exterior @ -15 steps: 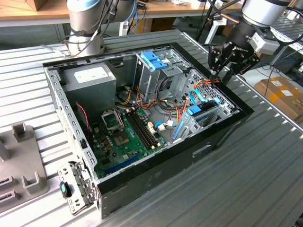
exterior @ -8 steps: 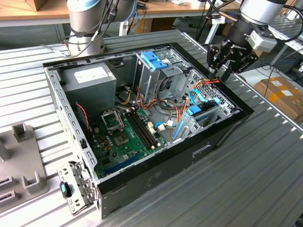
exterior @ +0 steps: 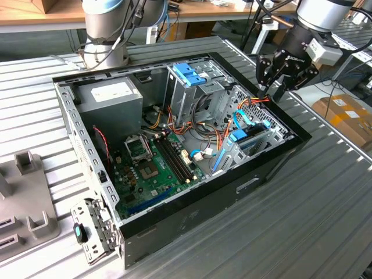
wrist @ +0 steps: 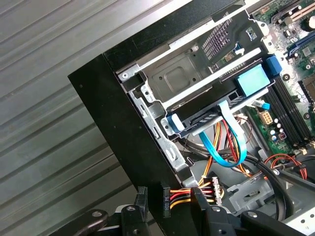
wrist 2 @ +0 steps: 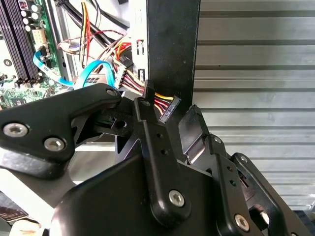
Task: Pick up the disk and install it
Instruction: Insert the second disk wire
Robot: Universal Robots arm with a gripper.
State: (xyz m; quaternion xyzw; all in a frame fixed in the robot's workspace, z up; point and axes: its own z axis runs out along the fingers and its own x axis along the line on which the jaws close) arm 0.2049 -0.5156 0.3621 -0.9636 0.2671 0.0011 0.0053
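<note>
1. Light-blue plastic is framing the disk (wrist: 251, 78), a flat rectangular metal hard drive with a pale blue label. It is lying level in the drive bay at the front corner of the open black metal computer case (exterior: 192, 226), and its carrier tabs are showing at both ends in the first wrist view.
2. Judging by its metal body, the disk is likely handling as stiff, fairly heavy and shock-sensitive. The plastic carrier edges are offering the safer hold, away from the label face.
3. The black end effector (exterior: 270, 90) is hanging just over the case's front wall, beside the bay. Its jaws are standing part open around a small black power connector (wrist 2: 167, 112) with yellow, red and black wires.
4. The case is resting on the ribbed grey worktop (exterior: 302, 221).
</note>
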